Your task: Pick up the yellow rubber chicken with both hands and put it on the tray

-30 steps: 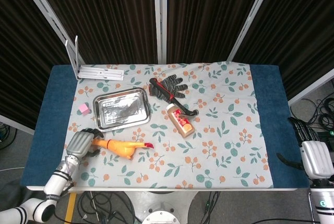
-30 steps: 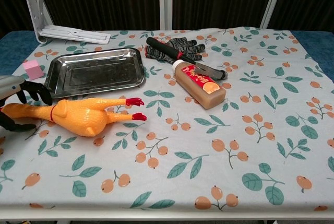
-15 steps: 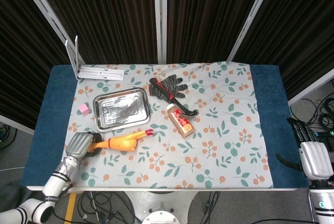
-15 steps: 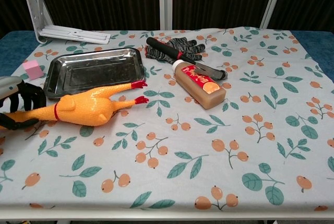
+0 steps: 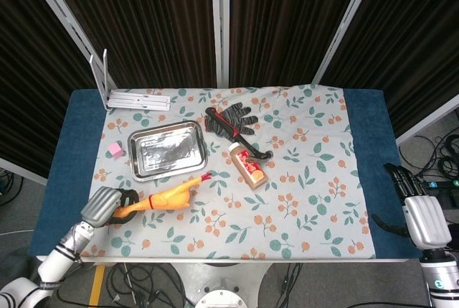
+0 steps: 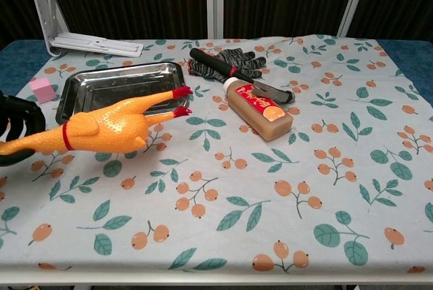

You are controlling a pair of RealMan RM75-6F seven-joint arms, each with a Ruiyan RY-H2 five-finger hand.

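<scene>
left hand (image 5: 107, 204) grasps chicken (image 6: 101, 129) by neck | long axis points feet toward tray (image 5: 143, 138), just beyond | right hand (image 5: 419, 218) released, far off at tabletop edge

Left hand (image 5: 105, 204) clenched, right hand (image 5: 418, 216) hanging open.

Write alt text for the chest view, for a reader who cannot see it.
The left hand holds a yellow rubber chicken by its neck at the left edge, its red feet reaching toward a steel tray behind it. A brown bottle and a knit glove lie further back on the floral tablecloth.
</scene>
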